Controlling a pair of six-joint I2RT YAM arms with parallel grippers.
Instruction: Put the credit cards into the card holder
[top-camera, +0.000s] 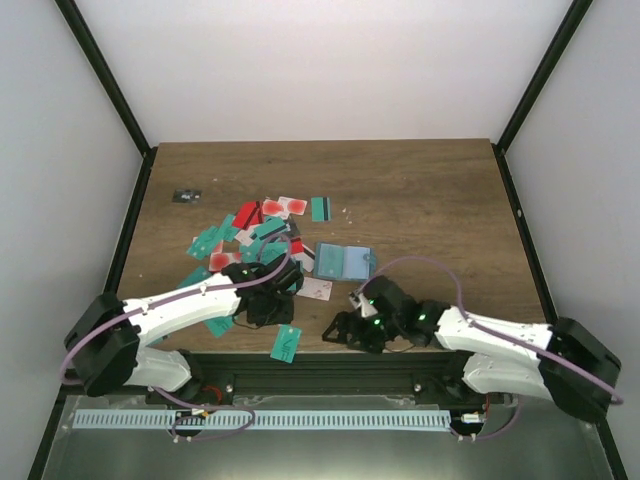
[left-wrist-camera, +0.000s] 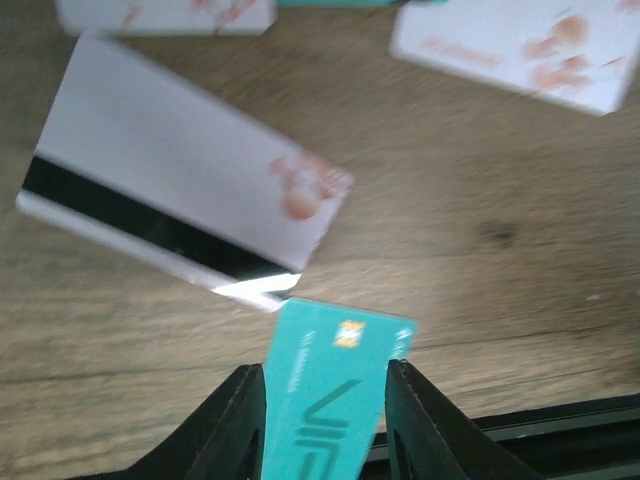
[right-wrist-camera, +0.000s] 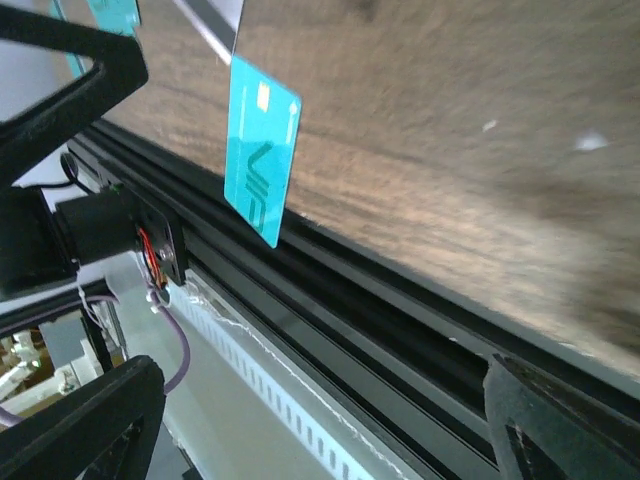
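Observation:
Several credit cards (top-camera: 250, 235), teal, red and white-pink, lie in a loose pile left of centre. The blue-teal card holder (top-camera: 343, 261) lies open to their right. My left gripper (top-camera: 272, 305) is near the front edge. In the left wrist view, the left gripper (left-wrist-camera: 322, 368) is partly open above a teal VIP card (left-wrist-camera: 330, 400). A white card with a black stripe (left-wrist-camera: 170, 210) lies just beyond it. That teal card (top-camera: 286, 343) overhangs the table's near edge, also in the right wrist view (right-wrist-camera: 262, 150). My right gripper (top-camera: 345, 330) is open and empty over that edge (right-wrist-camera: 320, 420).
A small dark object (top-camera: 186, 196) lies at the back left. A black rail (right-wrist-camera: 380, 320) runs along the table's near edge, with a white perforated strip (top-camera: 260, 420) below it. White walls and black posts close in the table.

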